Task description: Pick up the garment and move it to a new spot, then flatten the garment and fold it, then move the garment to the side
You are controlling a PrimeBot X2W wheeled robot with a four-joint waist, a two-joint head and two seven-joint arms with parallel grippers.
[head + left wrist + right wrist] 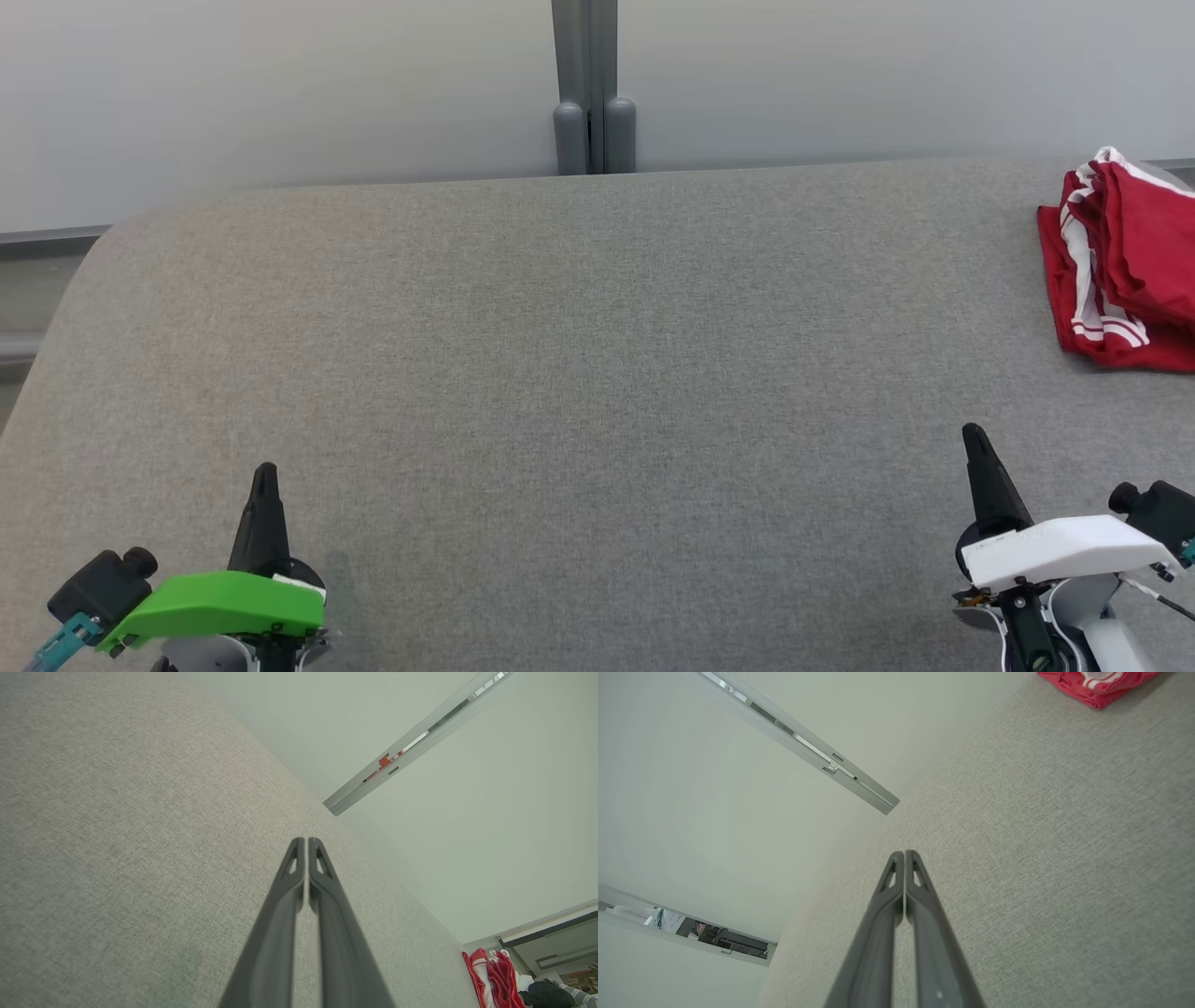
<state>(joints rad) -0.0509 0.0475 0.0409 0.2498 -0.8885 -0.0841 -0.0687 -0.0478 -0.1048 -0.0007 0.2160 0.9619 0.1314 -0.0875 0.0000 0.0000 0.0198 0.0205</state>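
The grey cloth-covered desk (579, 373) spreads wide ahead of both claws, its far edge meeting a pale wall (280, 84) with a grey post (593, 93) between them and well beyond. The red garment (1120, 271) with white stripes lies folded on the desk ahead of the right claw (974, 439) and a little to its right, well apart from it, and far off to the right of the left claw (265, 476). Both claws are closed tight, fingertips pressed together, holding nothing and hanging just above the bare cloth near the desk's front edge.
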